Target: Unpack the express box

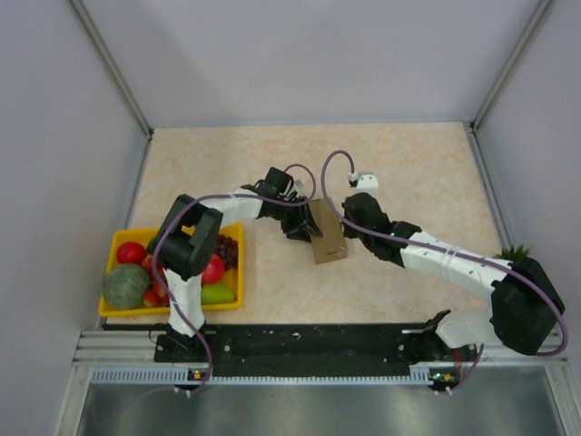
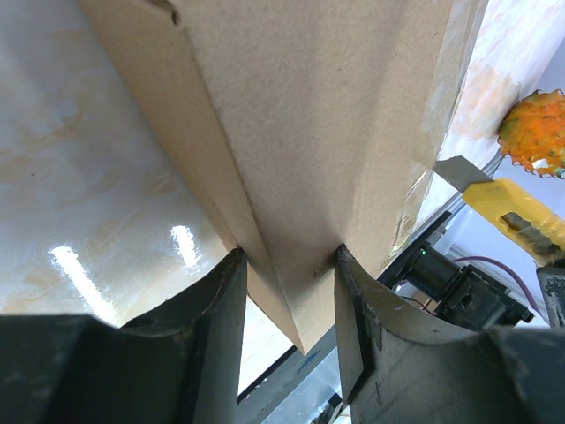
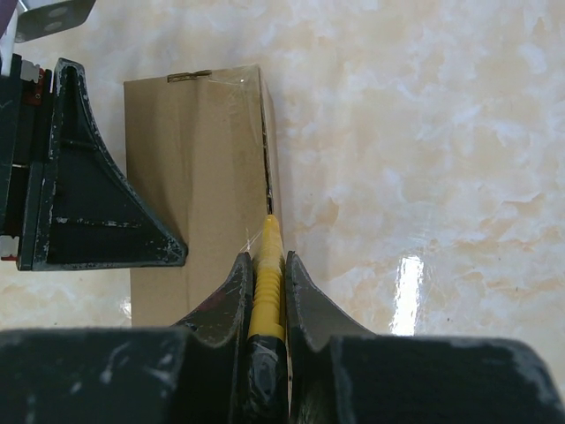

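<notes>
While the left gripper pinches one edge of the express box between half-spread fingers, the box sits near the middle of the worktop, apparently braced so it cannot slide. Right gripper: fingers pressed tight on a yellow utility knife, blade tip at the taped seam along the box's edge. Judgement: tape-cutting step, box not yet opened. Risk: blade skating off the seam. Cannot tell whether the box is lifted clear.
</notes>
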You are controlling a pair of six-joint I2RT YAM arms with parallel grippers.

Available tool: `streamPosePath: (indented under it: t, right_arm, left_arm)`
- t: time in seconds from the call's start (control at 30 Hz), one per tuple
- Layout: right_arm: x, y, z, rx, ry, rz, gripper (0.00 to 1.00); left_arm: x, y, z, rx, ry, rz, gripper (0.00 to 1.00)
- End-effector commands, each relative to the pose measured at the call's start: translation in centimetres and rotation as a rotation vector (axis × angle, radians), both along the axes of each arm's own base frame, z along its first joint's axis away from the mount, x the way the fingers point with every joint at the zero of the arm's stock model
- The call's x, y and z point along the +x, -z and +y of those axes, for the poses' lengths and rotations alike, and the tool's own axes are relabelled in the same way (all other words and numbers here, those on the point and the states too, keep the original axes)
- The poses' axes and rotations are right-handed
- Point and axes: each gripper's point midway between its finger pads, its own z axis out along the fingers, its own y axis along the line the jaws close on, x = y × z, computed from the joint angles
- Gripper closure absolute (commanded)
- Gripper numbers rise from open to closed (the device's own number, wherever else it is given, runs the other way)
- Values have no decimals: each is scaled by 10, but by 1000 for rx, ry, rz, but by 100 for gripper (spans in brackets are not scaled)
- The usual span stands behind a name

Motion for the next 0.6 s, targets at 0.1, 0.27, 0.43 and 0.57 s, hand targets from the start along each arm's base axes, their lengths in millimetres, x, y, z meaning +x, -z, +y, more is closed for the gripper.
streamPosePath:
  t: [0.1, 0.27, 0.43, 0.57]
  right_arm:
    - [13, -12, 9, 2, -3, -52, 100]
    - [7, -3, 11, -23, -53, -23, 100]
    - [-8, -6, 13, -1, -83, 39, 100]
    - [-23, -2, 8, -6, -95, 104, 100]
  left_arm:
    - [-19, 67, 49, 291, -28, 79, 85]
    - [-19, 68, 47, 285, -34, 90, 85]
    - [-18, 64, 42, 260, -73, 116, 86]
    - [-17, 61, 39, 242, -112, 144, 86]
